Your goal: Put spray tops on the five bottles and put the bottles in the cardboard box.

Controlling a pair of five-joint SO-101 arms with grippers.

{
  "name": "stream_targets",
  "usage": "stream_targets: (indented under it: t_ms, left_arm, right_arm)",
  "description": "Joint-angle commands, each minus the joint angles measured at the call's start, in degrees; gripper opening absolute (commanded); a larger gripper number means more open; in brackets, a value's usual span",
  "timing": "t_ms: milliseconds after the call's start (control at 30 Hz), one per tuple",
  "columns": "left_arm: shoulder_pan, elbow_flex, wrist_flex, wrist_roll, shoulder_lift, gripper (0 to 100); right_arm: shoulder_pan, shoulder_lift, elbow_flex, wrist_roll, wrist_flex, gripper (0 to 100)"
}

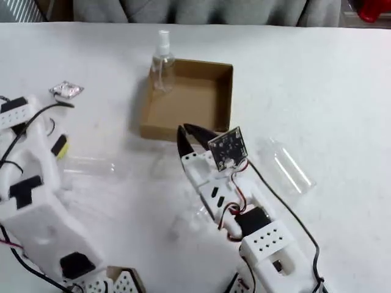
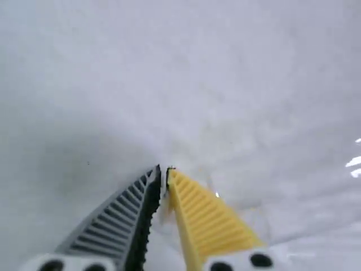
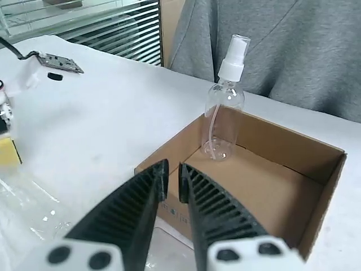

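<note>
With one capped bottle [image 3: 224,121] upright in the cardboard box [image 1: 225,91] and both the right gripper [image 3: 172,169] and left gripper [image 2: 163,172] pinched near-shut on nothing, an arm should, in my judgement, open wide before squarely gripping the uncapped bottle [image 1: 288,163] lying on the table.

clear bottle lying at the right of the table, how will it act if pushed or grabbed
The clear bottle lies on its side, so a nudge would probably roll it. It looks empty, so likely light, and its smooth plastic may slip when gripped.
</note>
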Motion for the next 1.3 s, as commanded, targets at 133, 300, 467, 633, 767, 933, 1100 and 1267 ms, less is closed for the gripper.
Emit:
stream_targets:
  t_ms: [133, 300, 467, 633, 767, 933, 1100, 1267]
  left_arm:
    - [-0.13, 10.11, -5.89, -1.85, -17.10, 3]
    - [-0.22, 10.55, -5.54, -2.20, -23.08, 3]
    - [1.45, 10.64, -4.13, -9.67, -26.86, 3]
    - [6.99, 10.55, 6.68, -29.45, -28.09, 3]
    - [11.82, 10.64, 14.68, -41.05, -27.74, 3]
    - [16.04, 10.55, 24.00, -56.35, -28.00, 3]
    - [16.04, 10.11, 24.35, -63.47, -27.74, 14]
    - [16.40, 10.64, 17.58, -63.65, -27.65, 20]
  right_arm:
    - [-0.40, -0.31, -0.62, 0.62, 0.31, 1.5]
    - [-0.31, -0.31, -0.62, 0.62, 0.31, 1.5]
    - [-0.31, -0.31, -0.53, 0.62, 0.31, 1.5]
    - [-0.31, -0.31, -0.53, 0.62, 0.31, 1.5]
    - [-0.31, -0.31, -0.53, 0.62, 0.31, 1.5]
    - [-0.31, -0.31, -0.53, 0.62, 0.31, 1.5]
    - [-0.31, -0.31, -0.53, 0.62, 0.31, 1.5]
    - [-0.31, -0.31, -0.53, 0.62, 0.31, 1.5]
